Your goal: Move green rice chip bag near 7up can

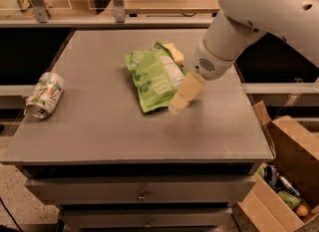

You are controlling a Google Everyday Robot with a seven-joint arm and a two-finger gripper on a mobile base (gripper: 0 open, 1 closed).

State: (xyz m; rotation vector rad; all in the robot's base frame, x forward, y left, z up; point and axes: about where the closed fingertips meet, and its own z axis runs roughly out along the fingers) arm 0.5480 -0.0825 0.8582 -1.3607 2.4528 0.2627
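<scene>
Camera view: the white arm [259,12] is slanting in from the upper right, its round wrist sitting over the right half of the desk [99,131]. The pale claw [178,105] is pointing down and to the left, hanging at the right edge of the green rice chip bag [154,79], with its tip by the bag's lower right corner. The claw is open; cannot tell whether it is touching the bag.

The bag is lying flat near the middle of the desk, white label facing up. A pale-yellow sponge [173,53] is poking out from behind the bag's top right corner.

The 7up can [46,95] is lying on its side near the desk's left edge, shiny end facing the front, well apart from the bag.

An open cardboard box [294,151] is sitting on the floor to the right of the desk, with small items inside.
</scene>
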